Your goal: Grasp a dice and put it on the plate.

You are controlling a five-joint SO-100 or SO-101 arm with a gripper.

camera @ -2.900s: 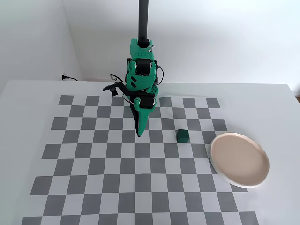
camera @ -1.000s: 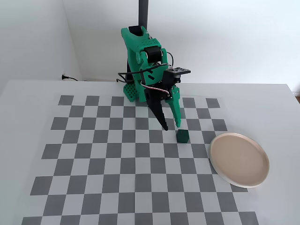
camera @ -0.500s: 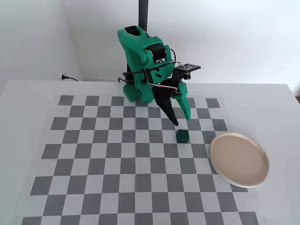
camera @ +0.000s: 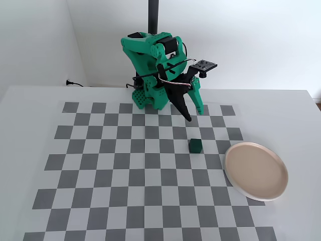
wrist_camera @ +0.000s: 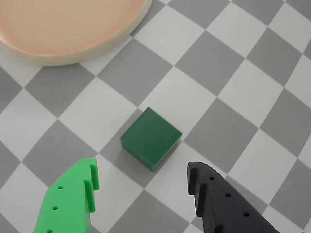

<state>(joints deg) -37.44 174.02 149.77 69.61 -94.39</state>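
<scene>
The dice (camera: pixel 195 145), a small dark green cube, rests on the checkered mat just left of the plate (camera: pixel 256 170), apart from it. My gripper (camera: pixel 194 117) hangs open in the air above and behind the dice, touching nothing. In the wrist view the dice (wrist_camera: pixel 150 138) lies just ahead of the open gripper (wrist_camera: pixel 143 170), between the lines of the green finger (wrist_camera: pixel 85 184) and the black finger (wrist_camera: pixel 204 187). The gap between the fingers is empty. The pale pink plate (wrist_camera: pixel 73 54) fills the upper left corner of that view and holds nothing.
The grey and white checkered mat (camera: pixel 115 191) covers the white table. The arm's green base (camera: pixel 145 98) and a black post (camera: pixel 152 15) stand at the back. A plug with a cable (camera: pixel 72 83) sits by the left wall.
The arm swung from the mat's middle towards the dice and opened its gripper. Over the last second the gripper rose and drew back from the dice. The dice has not moved.
</scene>
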